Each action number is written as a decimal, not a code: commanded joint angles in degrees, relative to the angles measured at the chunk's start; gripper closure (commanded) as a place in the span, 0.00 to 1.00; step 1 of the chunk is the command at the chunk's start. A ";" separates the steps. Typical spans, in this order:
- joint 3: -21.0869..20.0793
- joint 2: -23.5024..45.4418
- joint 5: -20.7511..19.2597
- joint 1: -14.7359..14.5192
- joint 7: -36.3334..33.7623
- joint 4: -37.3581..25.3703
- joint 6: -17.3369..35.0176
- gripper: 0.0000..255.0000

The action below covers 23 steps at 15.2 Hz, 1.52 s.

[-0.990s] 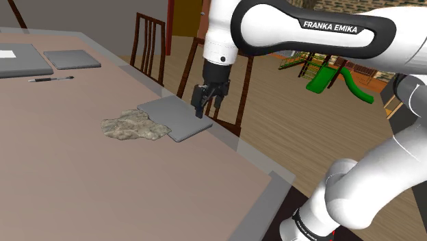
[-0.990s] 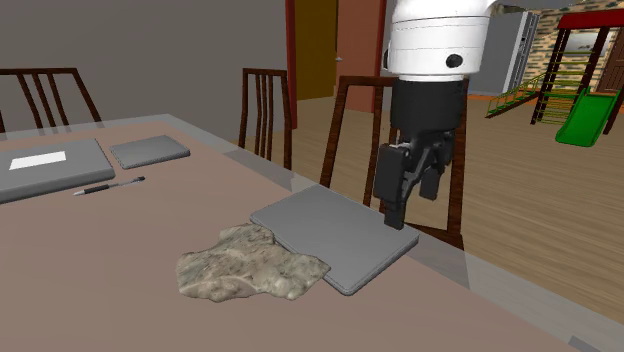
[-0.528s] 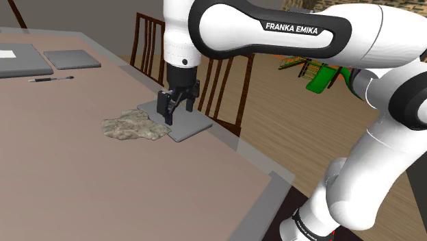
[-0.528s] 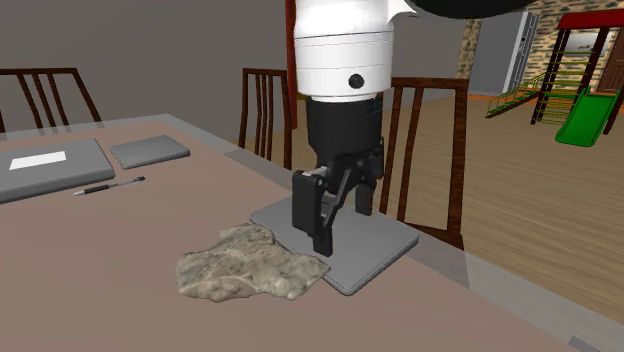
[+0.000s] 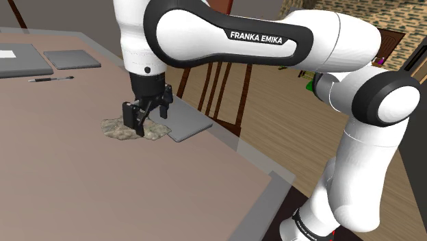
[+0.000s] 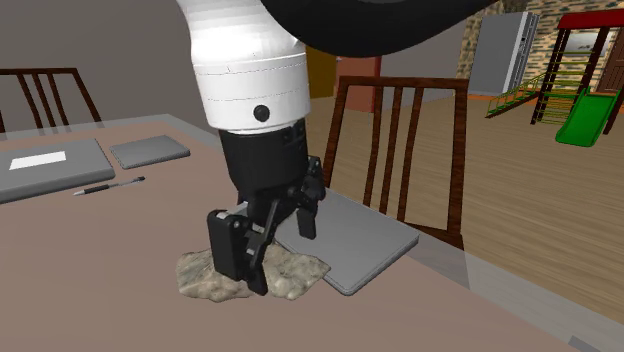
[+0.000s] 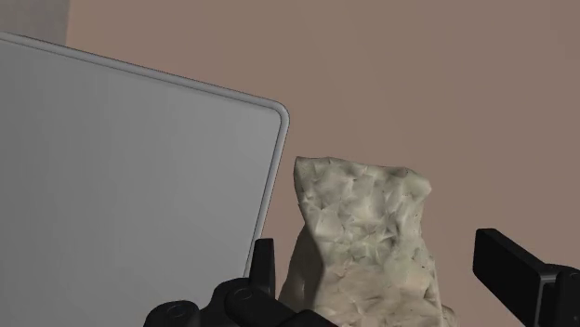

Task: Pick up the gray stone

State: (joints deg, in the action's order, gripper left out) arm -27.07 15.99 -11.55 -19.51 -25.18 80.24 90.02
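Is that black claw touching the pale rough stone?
Cannot tell. Wrist view: one finger of the black gripper clears the pale rough stone; the other hugs its edge, gap unclear.

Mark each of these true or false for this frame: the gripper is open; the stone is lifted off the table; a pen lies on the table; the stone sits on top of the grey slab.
1. The gripper is open. True; its fingers stand apart over the stone.
2. The stone is lifted off the table. False; it lies on the table.
3. A pen lies on the table. True.
4. The stone sits on top of the grey slab. False; it lies beside the slab's corner.
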 commanded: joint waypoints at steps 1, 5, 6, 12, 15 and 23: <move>0.04 0.23 -0.16 0.04 -0.06 1.21 1.40 0.00; 0.14 -0.13 -0.06 0.46 -0.33 5.23 5.07 0.00; 0.14 -0.14 -0.05 0.46 -0.32 5.26 5.08 0.00; 0.13 -0.13 -0.06 0.45 -0.35 5.28 5.12 1.00; 0.13 -0.10 -0.08 0.43 -0.37 5.25 5.11 1.00; 0.01 0.42 -0.24 -0.11 0.01 -0.15 0.22 1.00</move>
State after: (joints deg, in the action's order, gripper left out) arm -27.02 16.12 -11.66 -19.42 -25.17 81.40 91.25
